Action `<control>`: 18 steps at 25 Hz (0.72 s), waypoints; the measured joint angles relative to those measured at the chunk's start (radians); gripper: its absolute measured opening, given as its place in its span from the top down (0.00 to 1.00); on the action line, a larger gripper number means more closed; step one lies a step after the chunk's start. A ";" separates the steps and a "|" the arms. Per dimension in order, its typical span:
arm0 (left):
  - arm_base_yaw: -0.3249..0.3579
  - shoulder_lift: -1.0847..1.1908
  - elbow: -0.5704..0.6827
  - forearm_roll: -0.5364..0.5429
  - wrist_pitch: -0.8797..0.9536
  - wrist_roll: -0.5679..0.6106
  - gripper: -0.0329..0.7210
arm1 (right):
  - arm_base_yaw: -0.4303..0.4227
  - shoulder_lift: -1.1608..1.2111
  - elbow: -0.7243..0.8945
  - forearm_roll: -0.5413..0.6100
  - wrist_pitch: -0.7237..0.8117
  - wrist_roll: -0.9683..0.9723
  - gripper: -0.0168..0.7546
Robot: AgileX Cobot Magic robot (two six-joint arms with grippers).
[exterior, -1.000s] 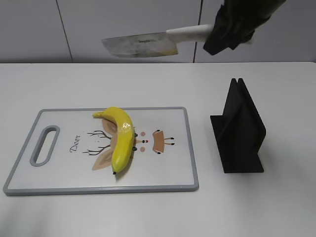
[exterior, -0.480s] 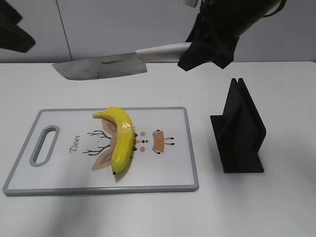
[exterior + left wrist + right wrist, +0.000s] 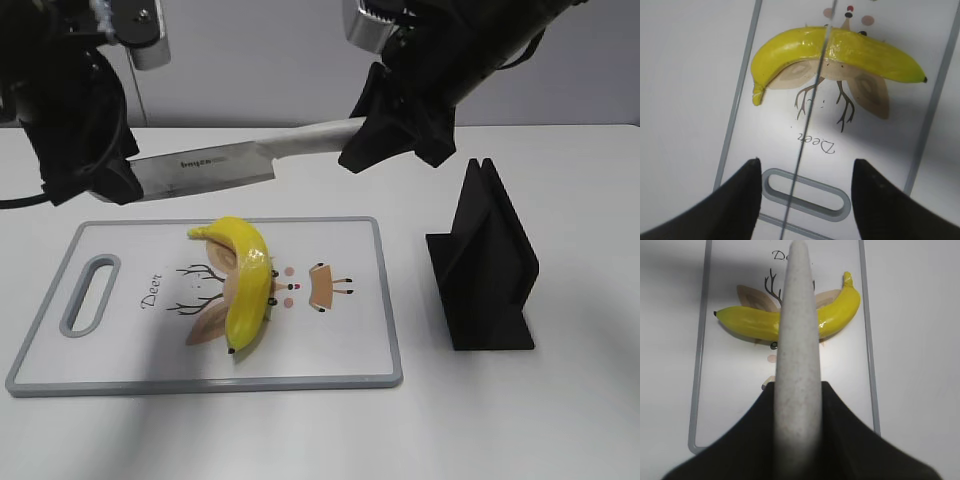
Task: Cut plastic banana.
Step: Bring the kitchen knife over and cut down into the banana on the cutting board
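Knife [image 3: 215, 165] lowered, clamped in right claw [image 3: 395, 135] above plastic banana [image 3: 248, 285]; left claw [image 3: 805, 192] spread, empty.

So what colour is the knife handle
Off-white, lightly speckled handle, clearest in the right wrist view.

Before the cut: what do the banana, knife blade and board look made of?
Banana: likely plastic; glossy yellow skin with sharp highlights. Blade: looks like brushed metal, grey sheen, printed brand mark. Its handle: speckled off-white, matte, maybe plastic or ceramic. Board: probably plastic; smooth white face, printed deer, grey rim.
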 joint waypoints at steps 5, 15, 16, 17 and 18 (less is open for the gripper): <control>0.000 0.066 -0.003 0.012 -0.056 0.002 0.23 | 0.000 0.018 0.000 0.004 0.019 -0.003 0.76; -0.001 0.081 -0.006 0.012 -0.054 0.003 0.86 | 0.000 0.022 -0.002 0.008 0.011 -0.003 0.76; -0.002 0.081 -0.005 0.012 -0.051 0.008 0.91 | 0.000 0.022 -0.003 0.007 0.008 -0.005 0.76; -0.002 0.081 -0.005 0.012 -0.051 0.015 0.94 | 0.000 0.022 -0.003 0.006 0.008 -0.008 0.76; -0.004 0.081 -0.005 0.013 -0.051 0.020 0.94 | -0.001 0.022 -0.003 0.005 0.007 -0.011 0.76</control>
